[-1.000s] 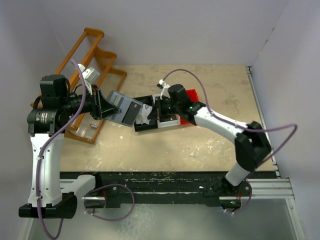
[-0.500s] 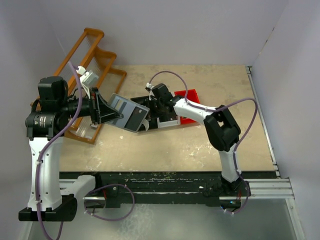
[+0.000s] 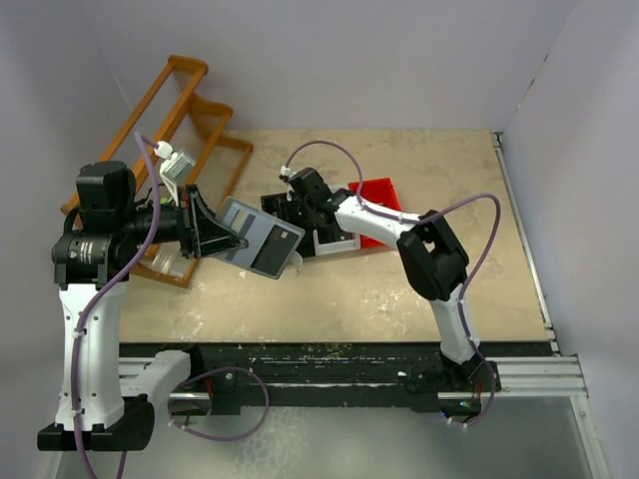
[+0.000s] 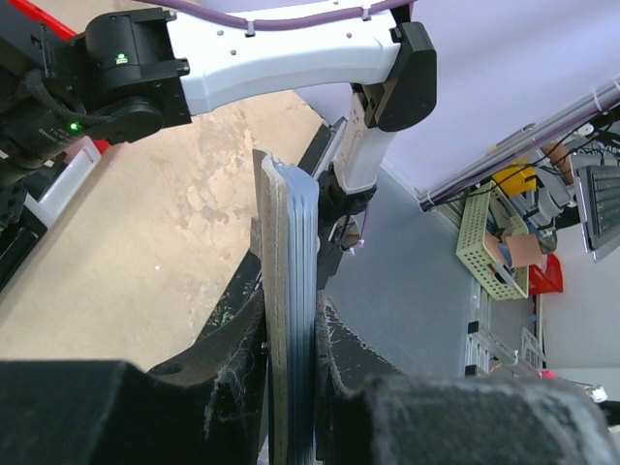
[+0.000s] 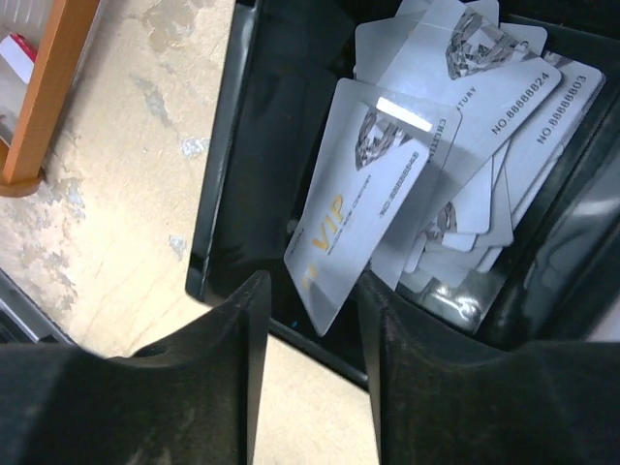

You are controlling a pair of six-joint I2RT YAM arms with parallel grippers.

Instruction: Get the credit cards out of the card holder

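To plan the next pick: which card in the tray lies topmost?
The card with gold VIP lettering; it overlaps the others, nearest the right gripper.

Silvery credit cards (image 5: 373, 203) — card holder (image 3: 262, 238) seemingly slate

Wide open tabletop (image 3: 449, 269) on the right and along the near edge, but the middle's crowded: right gripper (image 3: 297, 210) low over the black tray (image 5: 218, 174), red bin (image 3: 377, 192) beside it, card holder (image 3: 262, 238) held aloft close by, wooden rack (image 3: 190, 110) walling off the back left
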